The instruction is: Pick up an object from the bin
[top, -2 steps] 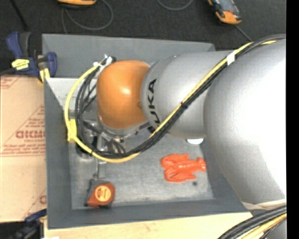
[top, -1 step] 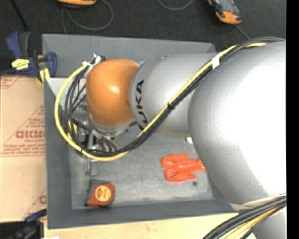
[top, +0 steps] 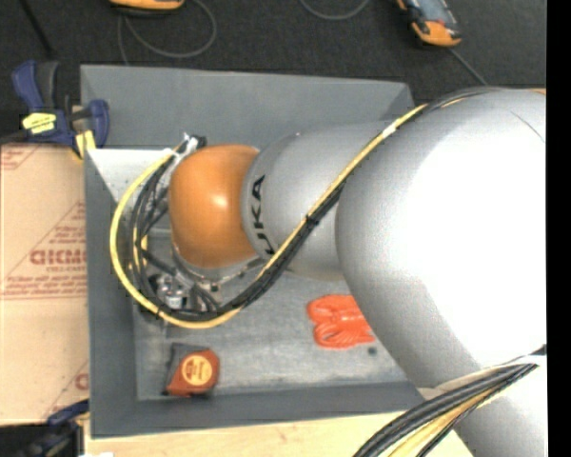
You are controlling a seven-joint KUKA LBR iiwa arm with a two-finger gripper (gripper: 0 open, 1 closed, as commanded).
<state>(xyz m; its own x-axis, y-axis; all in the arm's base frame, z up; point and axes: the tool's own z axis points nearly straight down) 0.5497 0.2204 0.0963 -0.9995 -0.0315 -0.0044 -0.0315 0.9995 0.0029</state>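
A square grey metal bin (top: 109,350) with sloping walls is seen from above, and a robot arm reaches into it from the right.

Towards the left of the bin, loops of yellow and black cable (top: 124,219) curve out from the wrist and hang close to the left wall. Just right of the loops, the tool (top: 176,291) is low over the left part of the bin floor. Little of it shows: a few bits of dark and shiny metal under the wrist, half wrapped by the cables. Whether the tool is released or clenched cannot be told, and what lies directly beneath it is hidden.

Near the tool, towards the bin's front edge, a small orange tape measure (top: 192,371) with a round yellowish face lies flat in the front left corner of the floor, apart from the tool.

Above the tool sits a smooth rounded orange cover (top: 209,208) on the wrist. To its right comes the thick silver-grey arm (top: 438,255), with a yellow and black cable running along it. It fills the right half of the scene and covers much of the bin.

On the open floor in front of the arm, right of centre, lies a crumpled orange-red soft object (top: 340,322), well apart from the tape measure and the tool.
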